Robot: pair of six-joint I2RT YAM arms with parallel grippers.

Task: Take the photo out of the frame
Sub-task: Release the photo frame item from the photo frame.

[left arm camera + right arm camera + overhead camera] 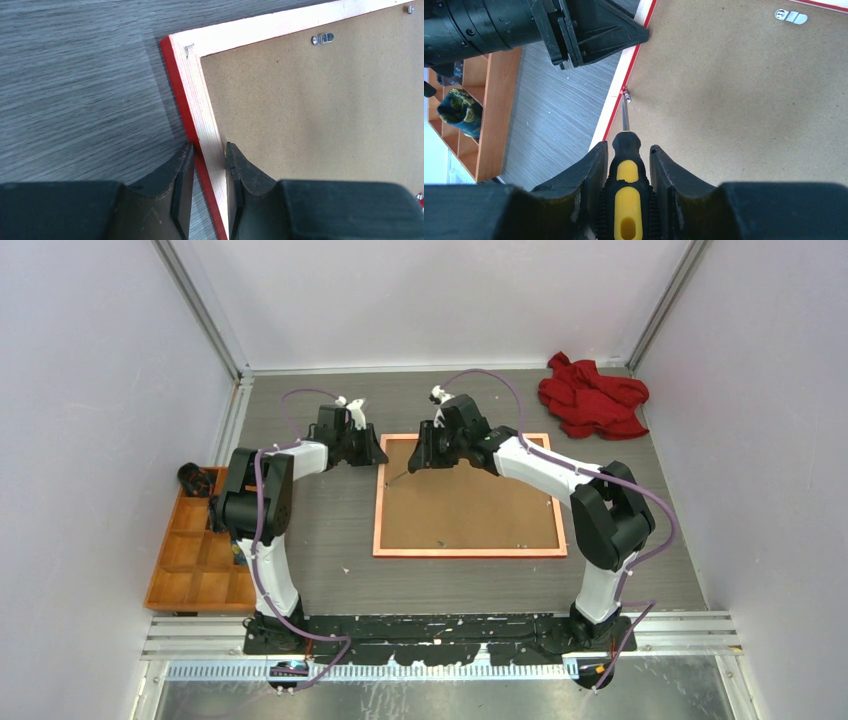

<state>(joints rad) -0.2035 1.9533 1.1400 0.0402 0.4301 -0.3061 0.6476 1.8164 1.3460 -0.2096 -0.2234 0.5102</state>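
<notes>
Red frame (pixel 468 552) face down mid-table, backing board (pixel 470 505) up, my left gripper (pixel 209 147) pinching its rail near the 10 o'clock corner, my right gripper (pixel 626 150) clasping a yellow-black screwdriver (pixel 626 175), tip at a 9 o'clock metal tab (pixel 626 95)

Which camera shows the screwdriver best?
Right wrist: the screwdriver fills the foreground, clamped in the jaws, tip on a clip at the frame. Top external shows only its thin shaft; left wrist shows none.

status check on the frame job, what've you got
Left gripper clamped on the frame near its corner. Right gripper holds the screwdriver, tip at a retaining clip. Backing board still in; photo hidden beneath.
</notes>
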